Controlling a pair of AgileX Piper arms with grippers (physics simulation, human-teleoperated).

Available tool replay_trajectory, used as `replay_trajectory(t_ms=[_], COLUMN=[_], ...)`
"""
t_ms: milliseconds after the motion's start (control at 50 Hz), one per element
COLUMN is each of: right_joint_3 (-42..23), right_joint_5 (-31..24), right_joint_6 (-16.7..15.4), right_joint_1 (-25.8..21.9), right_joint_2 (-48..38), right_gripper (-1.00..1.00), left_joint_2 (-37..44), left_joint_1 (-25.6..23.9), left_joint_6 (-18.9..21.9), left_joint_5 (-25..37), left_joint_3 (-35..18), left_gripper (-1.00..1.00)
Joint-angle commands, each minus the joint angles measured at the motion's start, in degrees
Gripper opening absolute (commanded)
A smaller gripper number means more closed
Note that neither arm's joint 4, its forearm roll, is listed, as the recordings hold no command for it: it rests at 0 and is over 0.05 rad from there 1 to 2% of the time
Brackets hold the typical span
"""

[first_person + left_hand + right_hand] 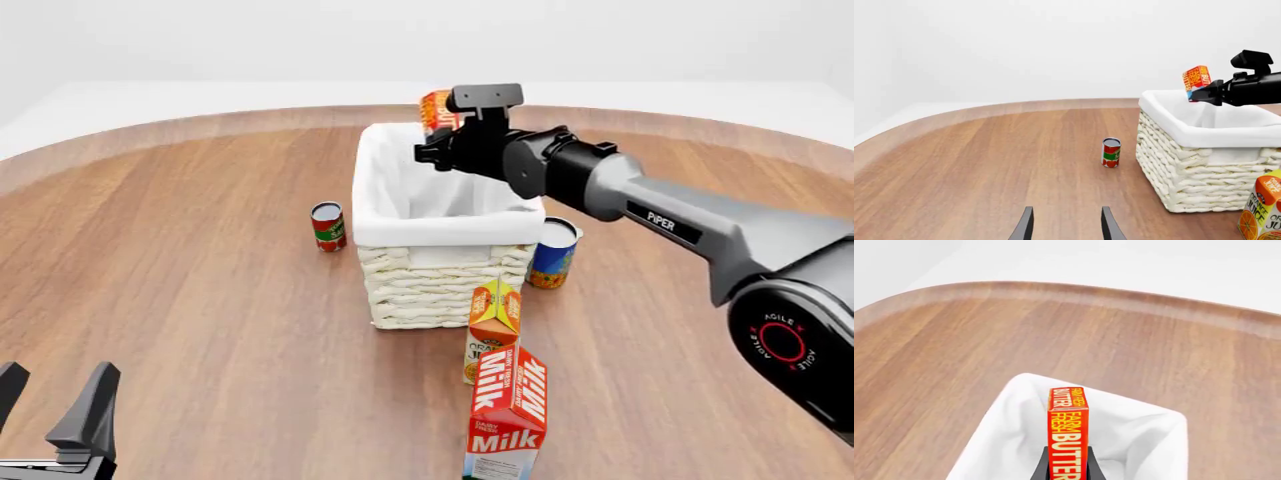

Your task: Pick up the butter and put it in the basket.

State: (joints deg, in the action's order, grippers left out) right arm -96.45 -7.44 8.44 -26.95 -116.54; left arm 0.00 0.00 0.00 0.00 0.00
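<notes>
- Overhead, the small red box of butter (437,108) is pinched between the black fingers of the right gripper (435,152), above the far end of the basket (434,275).
- Chunky cream wicker weave is seen on the basket, with smooth white cloth folded over its rim.
- Low over the wood-grain table (200,300), the left gripper (1066,227) is held spread, apparently with nothing between its fingers.

table (187,250): rounded wood top | basket (434,280): stands mid-table | red can (328,227): upright just left of basket | blue-yellow can (553,253): right of basket, close | juice carton (493,315): before basket's front | milk carton (507,415): nearest, just before the juice
</notes>
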Motion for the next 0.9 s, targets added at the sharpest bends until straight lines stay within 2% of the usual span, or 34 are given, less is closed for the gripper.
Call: replay_trajectory(t_ms=[20, 220, 240, 900], right_joint_3=[-1.2, -1.6, -1.6, -0.8], right_joint_5=[0.4, 0.2, 0.3, 1.4], right_joint_6=[0.4, 0.0, -0.2, -0.4], right_joint_1=[0.5, 1.1, 1.2, 1.8], right_joint_2=[0.3, 0.6, 0.7, 1.8], right_gripper=[-1.00, -1.00, 1.00, 1.00], left_joint_2=[0.0, 0.0, 0.0, 0.0], left_joint_1=[0.0, 0.0, 0.0, 0.0], left_joint_6=[0.0, 0.0, 0.0, 0.0], left_joint_5=[0.0, 0.0, 0.0, 0.0], left_joint_3=[0.0, 0.0, 0.0, 0.0], left_gripper=[1.00, 1.00, 1.00, 1.00])
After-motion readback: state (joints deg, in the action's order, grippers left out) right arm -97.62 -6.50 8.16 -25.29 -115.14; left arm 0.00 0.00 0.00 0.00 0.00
